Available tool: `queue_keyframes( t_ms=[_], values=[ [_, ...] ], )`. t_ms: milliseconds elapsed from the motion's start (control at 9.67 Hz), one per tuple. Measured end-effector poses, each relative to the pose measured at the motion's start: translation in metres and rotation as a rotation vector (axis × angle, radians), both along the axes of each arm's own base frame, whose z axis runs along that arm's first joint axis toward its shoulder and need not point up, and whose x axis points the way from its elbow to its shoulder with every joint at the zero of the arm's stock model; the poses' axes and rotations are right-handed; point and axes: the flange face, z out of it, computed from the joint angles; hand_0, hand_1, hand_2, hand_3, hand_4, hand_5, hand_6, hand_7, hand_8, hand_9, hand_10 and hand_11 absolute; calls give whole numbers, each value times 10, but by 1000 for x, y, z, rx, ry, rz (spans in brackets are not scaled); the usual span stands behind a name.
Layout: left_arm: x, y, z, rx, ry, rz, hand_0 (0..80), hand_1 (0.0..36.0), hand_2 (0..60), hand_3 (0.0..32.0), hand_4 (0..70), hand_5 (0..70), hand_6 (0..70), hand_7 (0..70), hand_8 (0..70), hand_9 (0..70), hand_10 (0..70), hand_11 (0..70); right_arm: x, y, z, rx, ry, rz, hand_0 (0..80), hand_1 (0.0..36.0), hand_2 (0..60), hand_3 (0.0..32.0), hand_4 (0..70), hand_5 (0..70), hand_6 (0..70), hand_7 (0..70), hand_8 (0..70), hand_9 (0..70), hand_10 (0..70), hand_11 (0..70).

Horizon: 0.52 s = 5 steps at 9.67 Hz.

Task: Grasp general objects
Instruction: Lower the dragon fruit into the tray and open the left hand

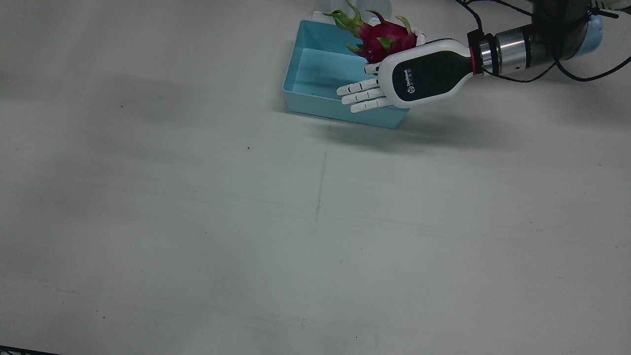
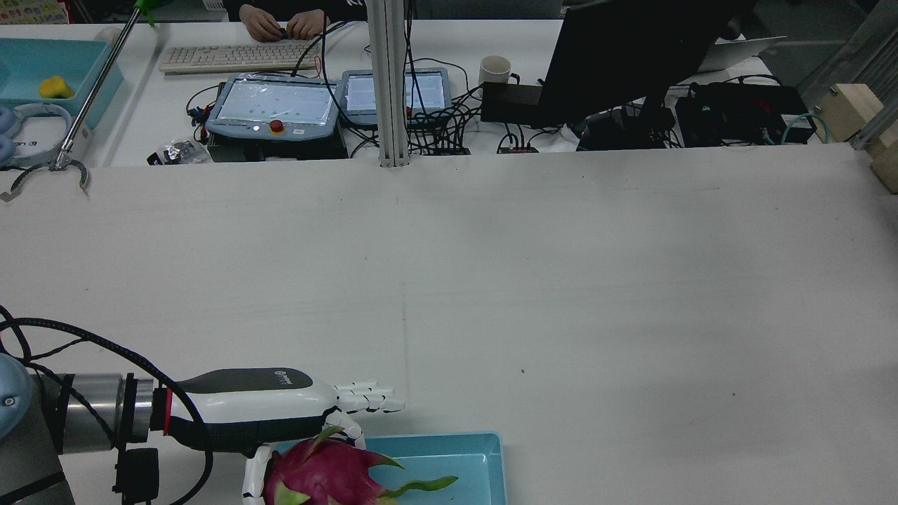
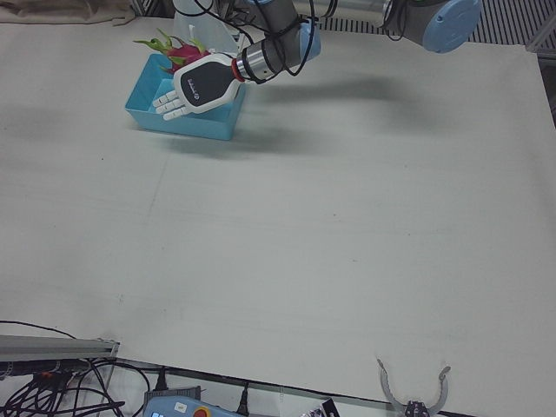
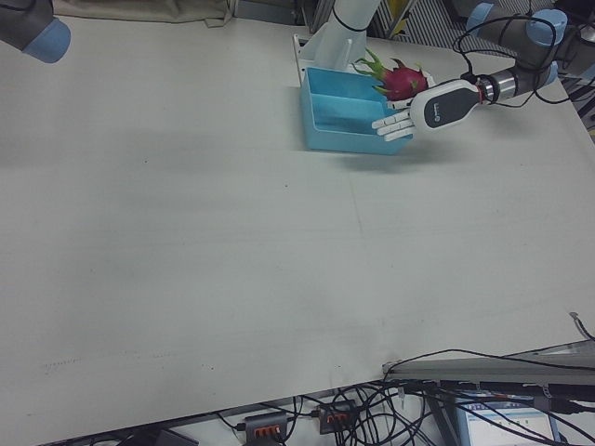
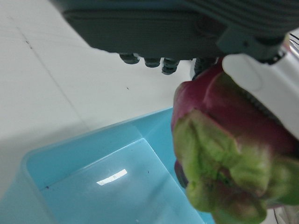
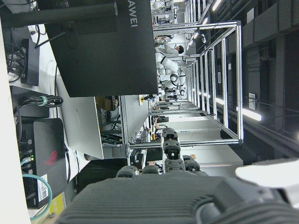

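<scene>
A pink dragon fruit (image 1: 384, 39) with green scales is held in my left hand (image 1: 424, 74), pinched between the thumb and a curled finger while the other fingers stretch out straight. The fruit hangs over the robot-side edge of a light blue bin (image 1: 315, 101), which holds nothing else. In the rear view the fruit (image 2: 323, 473) sits under the hand (image 2: 252, 407) above the bin (image 2: 449, 456). The left hand view shows the fruit (image 5: 224, 140) close by the thumb, over the bin floor (image 5: 93, 186). My right hand (image 6: 154, 196) shows only in its own view, fingers apart, holding nothing.
The bin stands near the robot-side table edge, by a white stand (image 1: 345, 5). Beyond the far edge is the operators' desk with a keyboard (image 2: 231, 56), teach pendants (image 2: 273, 105), a monitor (image 2: 631, 56) and a grabber tool (image 2: 63, 154).
</scene>
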Motion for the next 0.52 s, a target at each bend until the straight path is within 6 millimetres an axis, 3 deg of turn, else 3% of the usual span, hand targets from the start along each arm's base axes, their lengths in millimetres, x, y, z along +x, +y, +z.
queue_keyframes(
  t_ms=[103,517],
  values=[
    [3,3,0,0,4,8,419,0,0,320,0,0,0,37,0,0,0,0,0,0,0,0,0,0,0,0,0,0,0,0,0,0,0,0,0,0],
    [6,5,-1,5,17,10,417,0,0,320,0,0,0,60,0,0,0,0,0,0,0,0,0,0,0,0,0,0,0,0,0,0,0,0,0,0]
  ],
)
